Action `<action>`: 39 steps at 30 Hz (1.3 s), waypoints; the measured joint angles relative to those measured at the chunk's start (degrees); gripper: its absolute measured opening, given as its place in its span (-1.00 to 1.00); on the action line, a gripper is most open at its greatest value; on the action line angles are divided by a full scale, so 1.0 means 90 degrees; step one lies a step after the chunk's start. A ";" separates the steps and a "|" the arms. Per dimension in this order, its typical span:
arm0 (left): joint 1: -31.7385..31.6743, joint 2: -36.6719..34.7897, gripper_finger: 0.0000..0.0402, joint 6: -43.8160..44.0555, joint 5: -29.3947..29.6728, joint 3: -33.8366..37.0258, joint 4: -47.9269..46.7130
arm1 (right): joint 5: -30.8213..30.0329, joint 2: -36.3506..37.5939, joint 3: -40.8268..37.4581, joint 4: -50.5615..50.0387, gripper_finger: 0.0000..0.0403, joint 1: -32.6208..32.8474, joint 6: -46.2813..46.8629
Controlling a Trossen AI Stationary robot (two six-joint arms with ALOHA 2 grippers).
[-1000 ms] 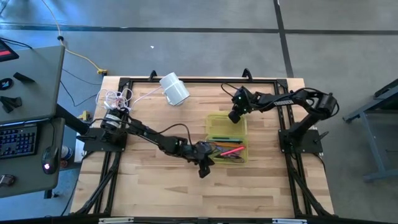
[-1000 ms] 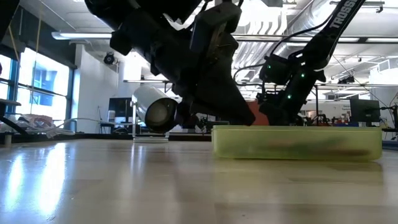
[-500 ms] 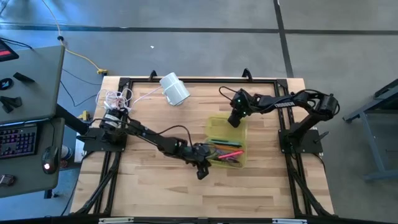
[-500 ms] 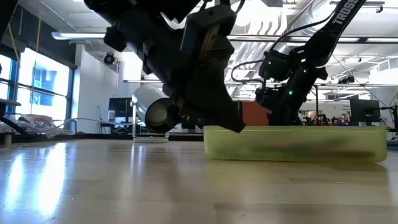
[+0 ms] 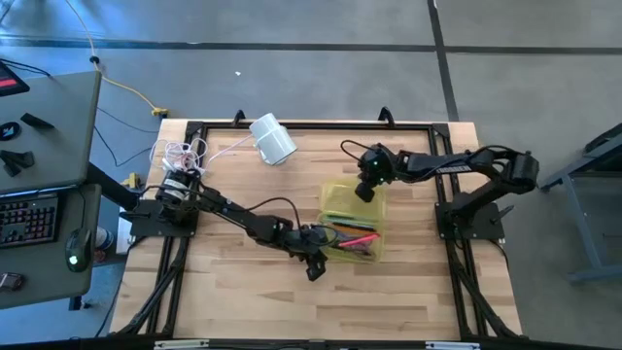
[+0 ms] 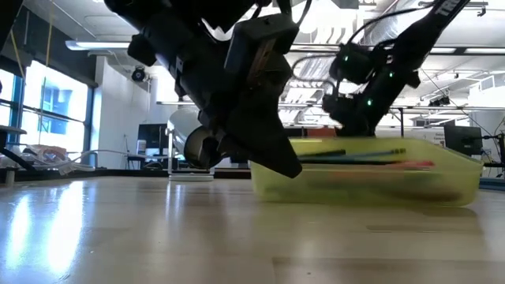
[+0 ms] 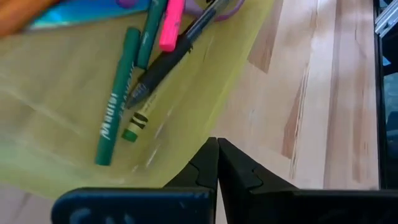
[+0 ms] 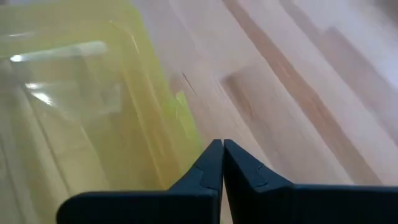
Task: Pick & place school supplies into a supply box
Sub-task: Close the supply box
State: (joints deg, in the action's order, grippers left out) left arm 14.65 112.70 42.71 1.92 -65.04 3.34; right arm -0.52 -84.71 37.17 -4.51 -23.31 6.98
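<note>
A white cylinder [image 5: 272, 139] lies on its side near the far edge of the wooden counter [image 5: 224, 282], with a coiled white cord [image 5: 180, 153] at the far left corner and a keyboard [image 5: 27, 219] on a grey desk [image 5: 53, 117] beside it.

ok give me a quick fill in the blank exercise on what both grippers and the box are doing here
1. Both grippers pinch the rim of the yellow-green ____, the left gripper at one end and the right gripper at the other.
2. In the low view the supply box sits ____ rather than flat.
3. The pens lie ____ the box.
4. The white cylinder lies ____ the box.

Missing words: supply box; tilted; inside; outside
</note>
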 joint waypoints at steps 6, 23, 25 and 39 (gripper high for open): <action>0.0001 0.0020 -0.86 0.0021 -0.0005 0.0015 -0.0055 | -0.0022 0.0490 0.0005 -0.0023 -1.00 0.0184 -0.0103; -0.0006 0.0022 -0.85 0.0296 -0.0503 0.0012 0.0240 | -0.1396 0.0598 0.0005 -0.0192 -1.00 0.0693 -0.0236; -0.0006 0.0023 -0.86 0.0305 -0.0501 0.0015 0.0358 | -0.1265 0.0598 0.0005 -0.0190 -1.00 0.0755 -0.0236; -0.0009 0.0023 -0.83 0.0482 -0.0440 0.0012 0.0395 | -0.1784 0.0596 -0.0103 -0.1128 -1.00 0.0863 0.0675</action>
State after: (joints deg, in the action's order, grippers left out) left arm 14.57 112.90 47.05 -2.04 -64.93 6.90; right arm -16.58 -79.35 36.24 -14.66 -15.55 13.06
